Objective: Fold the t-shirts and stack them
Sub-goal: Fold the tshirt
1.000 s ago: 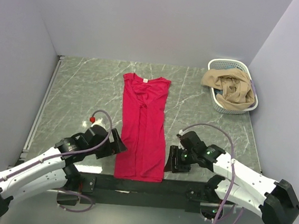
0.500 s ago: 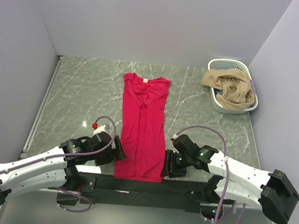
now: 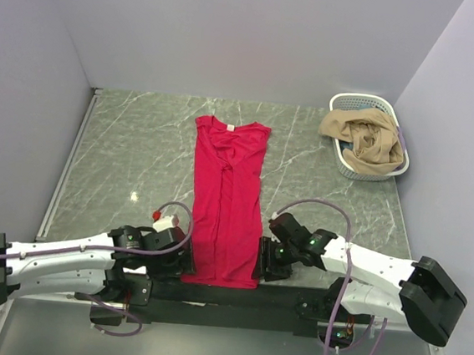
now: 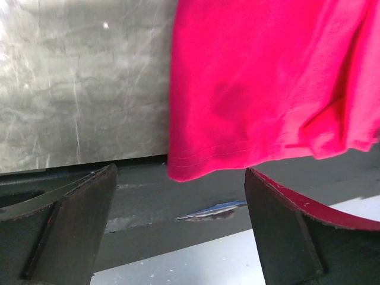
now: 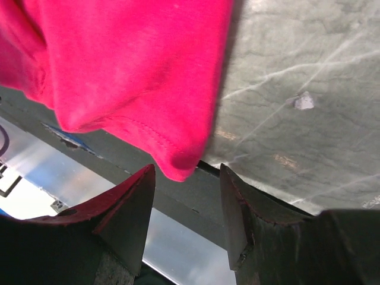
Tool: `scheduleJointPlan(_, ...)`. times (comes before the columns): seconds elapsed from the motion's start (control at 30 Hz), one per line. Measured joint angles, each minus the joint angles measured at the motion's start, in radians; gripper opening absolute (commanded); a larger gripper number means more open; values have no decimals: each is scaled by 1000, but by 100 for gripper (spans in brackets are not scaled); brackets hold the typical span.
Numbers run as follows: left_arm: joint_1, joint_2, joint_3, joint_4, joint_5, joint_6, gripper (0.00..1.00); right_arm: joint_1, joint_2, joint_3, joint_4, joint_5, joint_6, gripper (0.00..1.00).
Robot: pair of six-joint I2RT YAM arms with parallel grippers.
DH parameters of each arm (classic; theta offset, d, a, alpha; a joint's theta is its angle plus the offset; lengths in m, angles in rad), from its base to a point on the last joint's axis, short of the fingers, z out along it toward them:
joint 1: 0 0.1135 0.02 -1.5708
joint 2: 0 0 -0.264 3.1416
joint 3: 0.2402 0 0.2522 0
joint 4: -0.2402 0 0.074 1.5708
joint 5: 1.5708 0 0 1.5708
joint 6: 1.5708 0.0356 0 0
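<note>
Early in the job, judging by the layout. On the grey-green marbled tabletop (image 3: 139, 151), one plain crimson-red short-sleeved cloth t-shirt (image 3: 226, 202), stretched lengthwise with the small white neck label (image 3: 230, 127) at the far end and the hem draped just over the near edge. Already narrowed into a long strip, sides apparently turned inward, a crease down the middle. Not yet folded end to end, and nothing stacked.

Left end effector (image 3: 185, 261) down low at the hem's left corner. Black fingers (image 4: 77, 225) spread wide, the corner hanging between them but touching neither, so nothing pinched. Right end effector (image 3: 264, 262) mirrored at the hem's right corner, also spread, the stitched corner sitting right in the gap, close to both fingers yet not clamped.

Probably poised to close on both corners and carry the hem toward the collar.

Well apart, at the far right: a white plastic lattice basket (image 3: 361, 97) holding crumpled tan cloth (image 3: 362, 139). Cannot tell whether one garment or several; likely more folding left there before any stack.
</note>
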State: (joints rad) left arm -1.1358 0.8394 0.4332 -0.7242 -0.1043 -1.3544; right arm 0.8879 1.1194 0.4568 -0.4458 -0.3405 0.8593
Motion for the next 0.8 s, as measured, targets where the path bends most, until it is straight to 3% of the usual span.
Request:
scheduleJointPlan(0.37, -78, 120, 19, 89, 1, -48, 91, 1, 45, -26, 82, -39, 31, 51)
scheduleJointPlan(0.47, -83, 129, 19, 126, 0, -55, 83, 1, 53, -33, 106, -48, 37, 36)
scheduleJointPlan(0.5, -85, 130, 16, 138, 0, -58, 78, 2, 58, -34, 113, -46, 38, 25)
scheduleJointPlan(0.57, -88, 129, 8, 156, 0, -65, 72, 2, 65, -41, 121, -45, 35, 13)
scheduleJointPlan(0.6, -90, 126, 2, 164, 0, -70, 64, 2, 67, -45, 121, -45, 34, 5)
scheduleJointPlan(0.67, -93, 118, -7, 169, 0, -79, 55, 2, 68, -52, 121, -45, 32, 0)
scheduleJointPlan(0.7, -96, 113, -13, 170, -1, -80, 45, 2, 68, -54, 120, -46, 35, 0)
scheduleJointPlan(0.8, -107, 100, -29, 163, 0, -88, 27, 3, 57, -54, 114, -43, 34, 0)
